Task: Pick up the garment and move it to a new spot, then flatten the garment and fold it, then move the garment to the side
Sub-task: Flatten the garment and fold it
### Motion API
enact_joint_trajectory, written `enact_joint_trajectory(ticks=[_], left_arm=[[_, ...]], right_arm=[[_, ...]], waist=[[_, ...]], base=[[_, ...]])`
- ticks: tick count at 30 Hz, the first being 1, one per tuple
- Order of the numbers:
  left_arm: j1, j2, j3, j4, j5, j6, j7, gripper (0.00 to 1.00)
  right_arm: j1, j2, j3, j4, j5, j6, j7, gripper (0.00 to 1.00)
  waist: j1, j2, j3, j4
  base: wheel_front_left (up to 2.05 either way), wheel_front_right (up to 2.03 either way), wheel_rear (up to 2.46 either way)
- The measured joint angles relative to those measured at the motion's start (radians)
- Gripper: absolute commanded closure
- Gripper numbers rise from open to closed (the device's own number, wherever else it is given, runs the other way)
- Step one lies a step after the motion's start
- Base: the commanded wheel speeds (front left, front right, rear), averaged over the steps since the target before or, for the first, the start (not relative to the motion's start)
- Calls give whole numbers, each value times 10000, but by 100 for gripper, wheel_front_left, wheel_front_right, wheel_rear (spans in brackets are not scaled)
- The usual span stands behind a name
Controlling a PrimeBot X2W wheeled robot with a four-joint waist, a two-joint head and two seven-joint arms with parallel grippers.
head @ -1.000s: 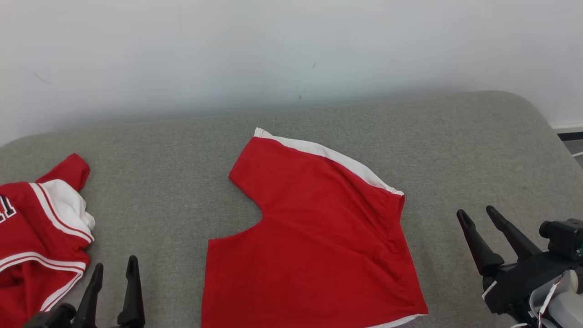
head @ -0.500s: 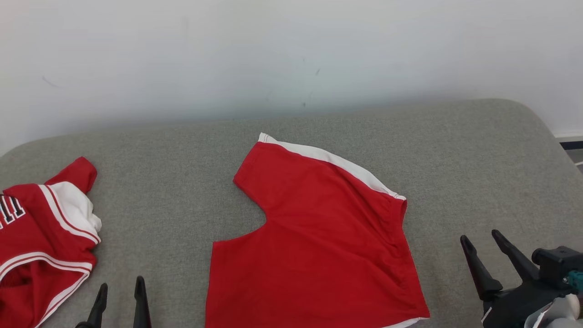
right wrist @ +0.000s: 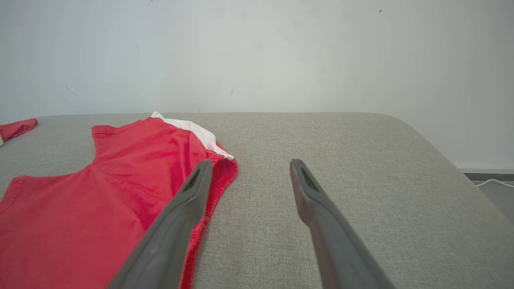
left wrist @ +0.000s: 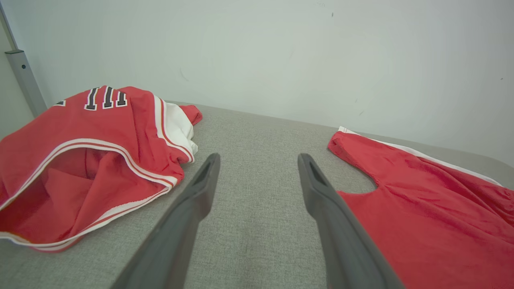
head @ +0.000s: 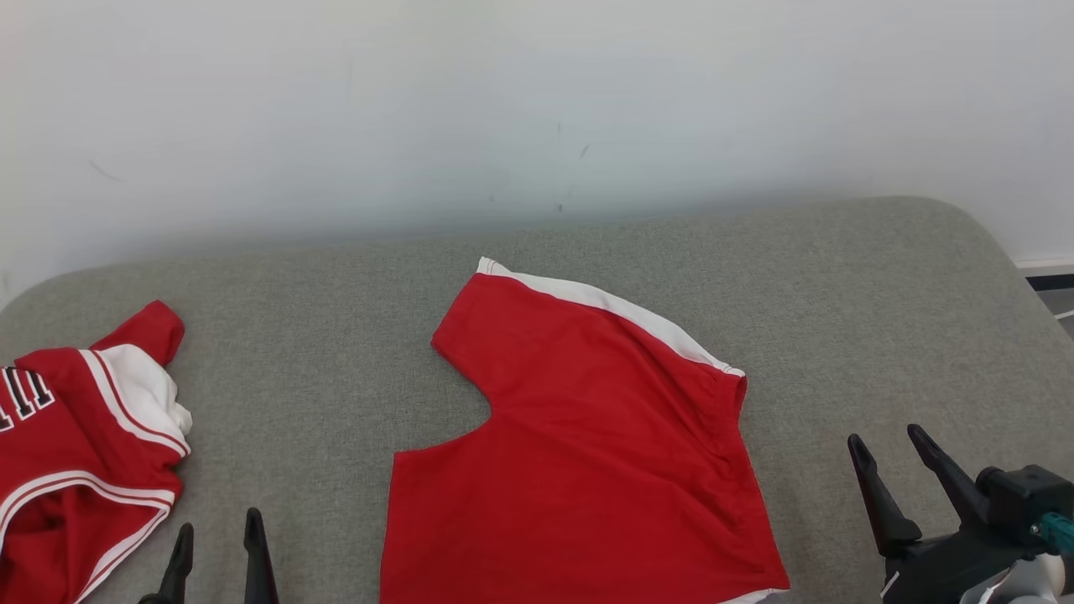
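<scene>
A red garment point(head: 587, 453) with a white side stripe lies spread flat in the middle of the grey padded surface point(head: 336, 335); it also shows in the left wrist view point(left wrist: 421, 212) and the right wrist view point(right wrist: 100, 192). My left gripper point(head: 217, 524) is open and empty at the near edge, between this garment and a crumpled jersey. Its fingers point(left wrist: 259, 157) point at bare grey fabric. My right gripper point(head: 884, 436) is open and empty, off the garment's right side. Its left finger sits over bare grey fabric, clear of the garment's gathered edge point(right wrist: 251, 162).
A crumpled red jersey point(head: 84, 453) with white trim and black numerals point(left wrist: 92, 160) is heaped at the far left. A pale wall backs the surface. The surface rounds off at the right corner point(head: 1032, 277), with floor and a white cable point(right wrist: 490, 182) beyond.
The head camera has tilted up a little. Both grippers have drawn back toward the near edge and stay open. Neither garment has moved on the surface.
</scene>
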Motion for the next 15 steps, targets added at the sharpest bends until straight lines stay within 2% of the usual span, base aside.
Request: enact_joint_trajectory(ticks=[15], left_arm=[[150,-77,-15,-299,355,0,299,0]], right_arm=[[370,328,-504,-109,-656,0,0,0]], waist=[[1,0,-33,70]], base=[[0,0,0]])
